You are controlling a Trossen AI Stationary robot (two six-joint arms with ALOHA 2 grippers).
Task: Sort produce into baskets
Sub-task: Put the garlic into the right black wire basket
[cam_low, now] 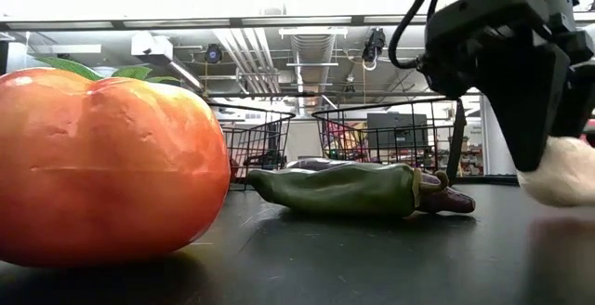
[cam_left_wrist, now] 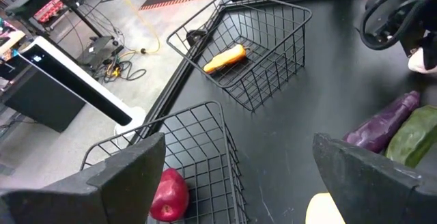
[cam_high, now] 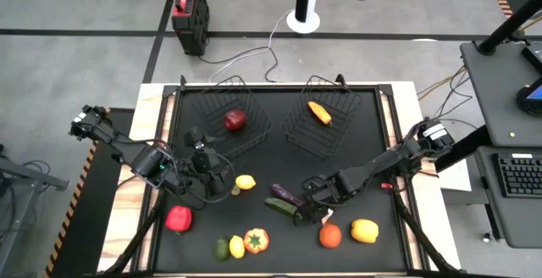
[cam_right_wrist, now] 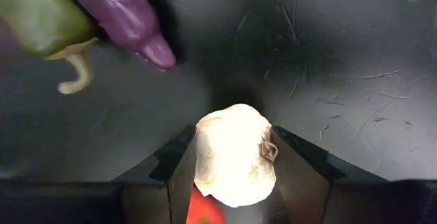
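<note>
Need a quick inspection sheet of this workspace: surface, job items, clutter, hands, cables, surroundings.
Surface: black table mat, flat.
Job's things: red apple in left basket; carrot in right basket; lemon, eggplant, cucumber, red pepper, yellow pepper and others loose on the mat.
Clutter: nothing seen.
Hands: left hand open, near the lemon; right hand closed around white garlic.
Cables: white cable on the floor behind the table.
Surroundings: red-and-black box, keyboard.
</note>
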